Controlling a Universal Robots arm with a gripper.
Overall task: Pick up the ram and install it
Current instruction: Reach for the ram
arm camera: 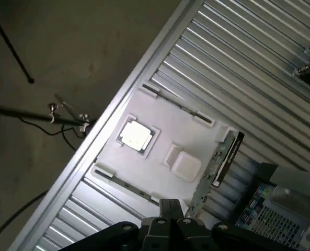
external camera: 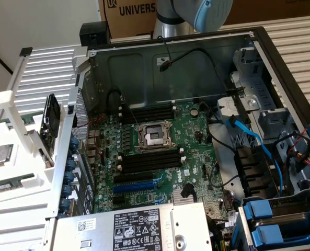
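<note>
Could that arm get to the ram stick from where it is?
Probably yes: the ram sits exposed at the white tray's edge with nothing over it, though the gripper above is shut.

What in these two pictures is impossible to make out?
- Ram label: wrist view, too small to read.
- Processor markings: wrist view, washed out by glare.
- Motherboard near edge: exterior view, hidden under the silver box.
- Robot arm: exterior view, cut off by the top edge.

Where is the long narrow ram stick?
The ram stands on edge in the white tray at the exterior view's left, between the square silver processor chip and the open computer case.
</note>
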